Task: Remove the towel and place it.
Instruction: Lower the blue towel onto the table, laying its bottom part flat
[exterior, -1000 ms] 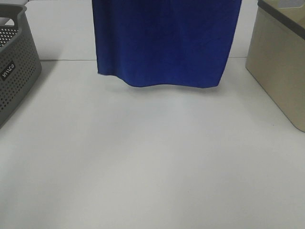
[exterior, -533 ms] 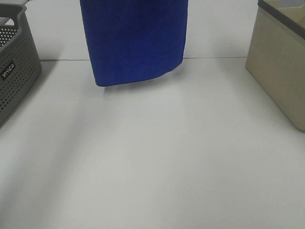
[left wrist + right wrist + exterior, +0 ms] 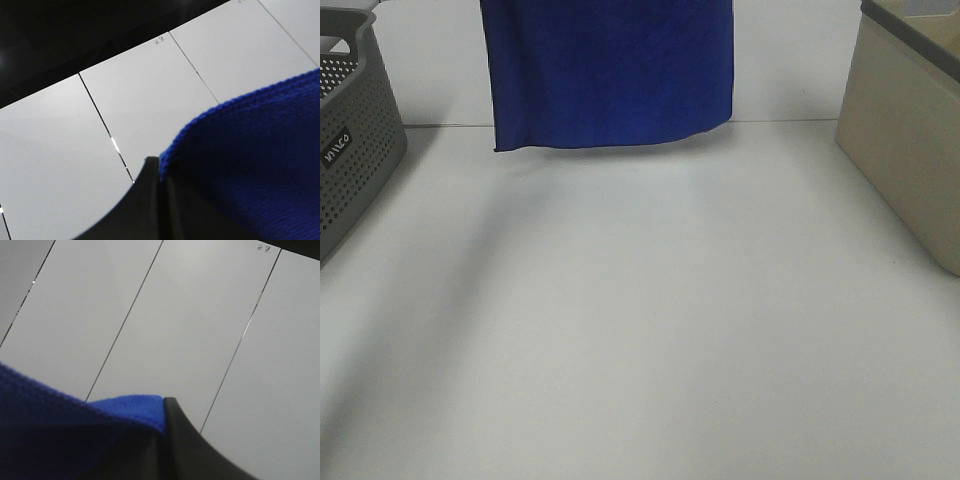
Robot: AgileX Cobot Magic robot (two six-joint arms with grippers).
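The towel [image 3: 610,75], a deep blue fuzzy cloth, hangs down from beyond the top of the exterior high view, its lower edge free above the far part of the white table [image 3: 640,330]. Neither gripper shows in that view. In the left wrist view my left gripper [image 3: 157,164] is shut, with the towel's [image 3: 250,170] knitted edge pinched between its black fingers [image 3: 140,200]. The right wrist view likewise has my right gripper [image 3: 162,401] shut on a corner of the towel [image 3: 75,435], beside its dark finger [image 3: 190,450].
A grey perforated basket [image 3: 350,150] stands at the table's left edge. A beige basket [image 3: 910,150] stands at the right edge. Behind the table's far edge is a pale wall; both wrist views face white panels with dark seams.
The hanging towel has narrowed and shifted left. Its lower edge dipped half a second ago and has since risen again, and the cloth has spread slightly wider.
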